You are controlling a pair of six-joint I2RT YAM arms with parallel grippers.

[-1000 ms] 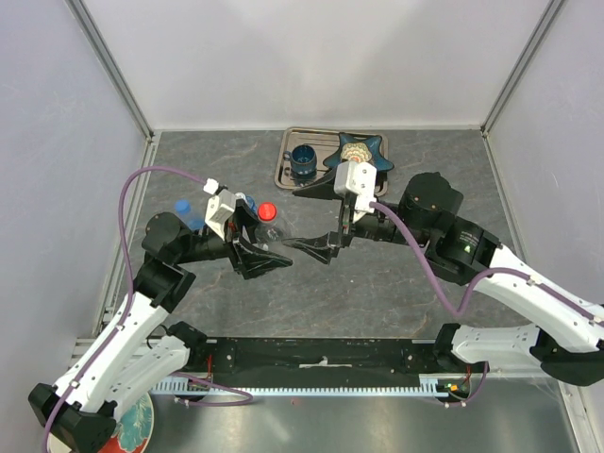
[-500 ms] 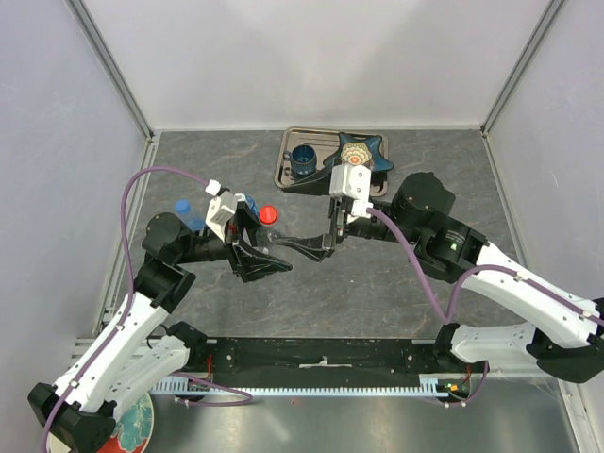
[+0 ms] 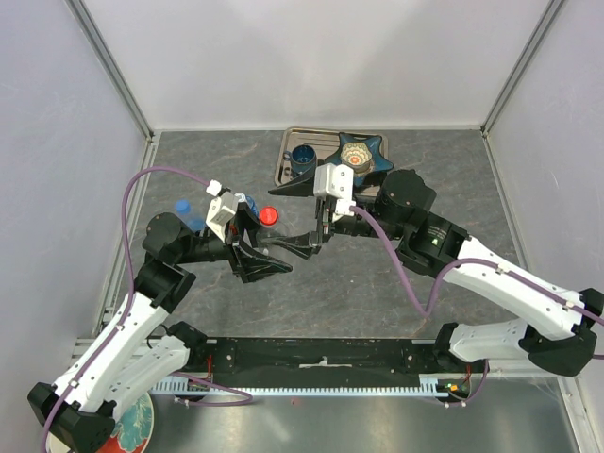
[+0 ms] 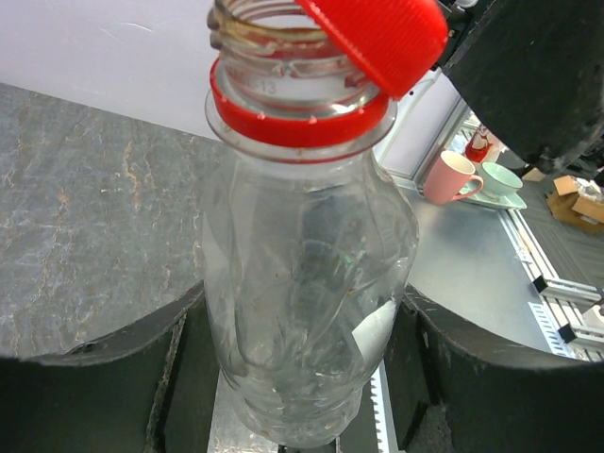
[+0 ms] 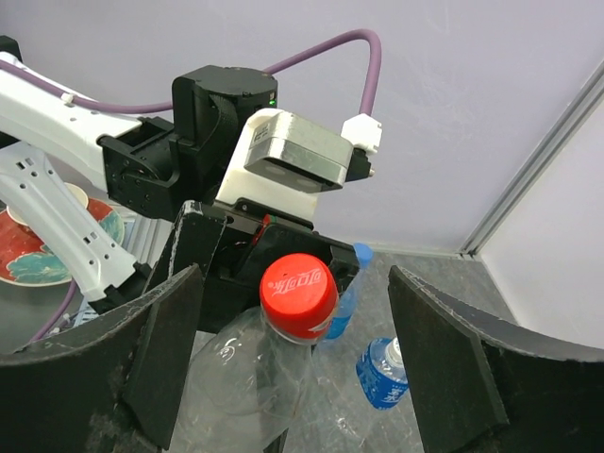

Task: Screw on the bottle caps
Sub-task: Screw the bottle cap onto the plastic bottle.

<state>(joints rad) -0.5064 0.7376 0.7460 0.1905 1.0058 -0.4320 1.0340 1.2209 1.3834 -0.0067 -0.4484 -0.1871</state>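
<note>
The red cap point(image 4: 377, 38) runs off the left wrist view's top edge, and the clear bottle's base is just inside the bottom. From above, the left hand point(image 3: 271, 257) hides most of that bottle.

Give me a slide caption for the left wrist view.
Left tool grips a clear bottle, its red cap sitting tilted over the open neck, not yet screwed down.

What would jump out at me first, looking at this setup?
A clear plastic bottle is gripped in the left tool above mid-table, a red screw cap sitting crooked on its mouth. The right tool stands open on either side of that cap. At the far edge, a metal tray holds a dark blue cup.
</note>
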